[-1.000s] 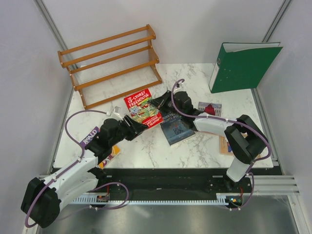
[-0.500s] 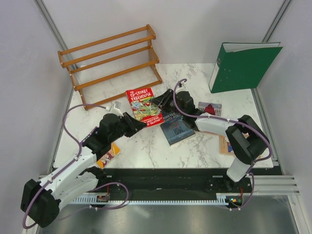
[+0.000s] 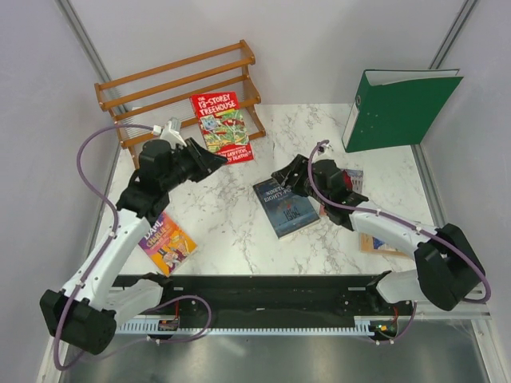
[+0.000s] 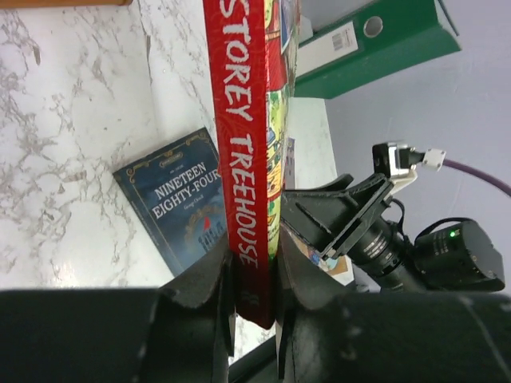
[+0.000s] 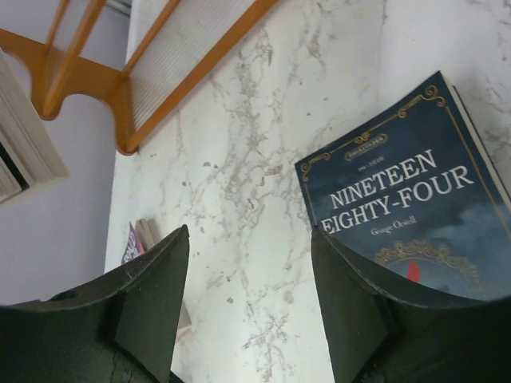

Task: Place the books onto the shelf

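Note:
My left gripper (image 3: 211, 164) is shut on the spine of the red book (image 3: 222, 126) and holds it upright in the air just in front of the wooden shelf (image 3: 180, 97). The left wrist view shows the red spine (image 4: 247, 152) pinched between both fingers of that gripper (image 4: 255, 271). My right gripper (image 3: 281, 176) stands open and empty above the table, near the dark blue book (image 3: 286, 207). In the right wrist view that gripper (image 5: 249, 236) has marble between its fingers and the blue book (image 5: 415, 209) beside it. A yellow-purple book (image 3: 166, 239) lies at the front left.
A big green ring binder (image 3: 398, 108) stands at the back right. Two more books lie partly under the right arm, a pink-maroon one (image 3: 352, 179) and an orange-brown one (image 3: 378, 243). The shelf's end and slats (image 5: 188, 60) show in the right wrist view.
The left arm has lifted the red book from the table's middle up and back toward the shelf. The right gripper has let go of it, opened and drawn back to the right.

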